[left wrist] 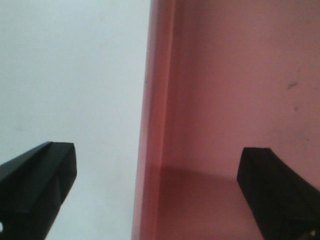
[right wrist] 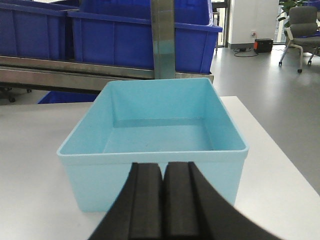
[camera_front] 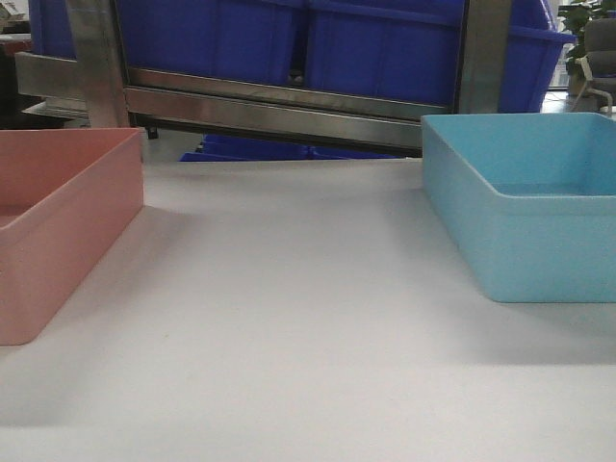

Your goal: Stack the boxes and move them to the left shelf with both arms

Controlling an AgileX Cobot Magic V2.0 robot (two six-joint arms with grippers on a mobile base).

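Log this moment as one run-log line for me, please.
phase: pre-grasp | left end effector: open, spanning pink box wall | right end effector: shut, facing blue box | stacking: not done, both apart on white table

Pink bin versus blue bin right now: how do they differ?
The pink bin stands at the left of the table, the blue bin at its right. The open left end effector straddles the pink bin's wall; the shut right end effector sits short of the blue bin. Both bins are open-top and upright.
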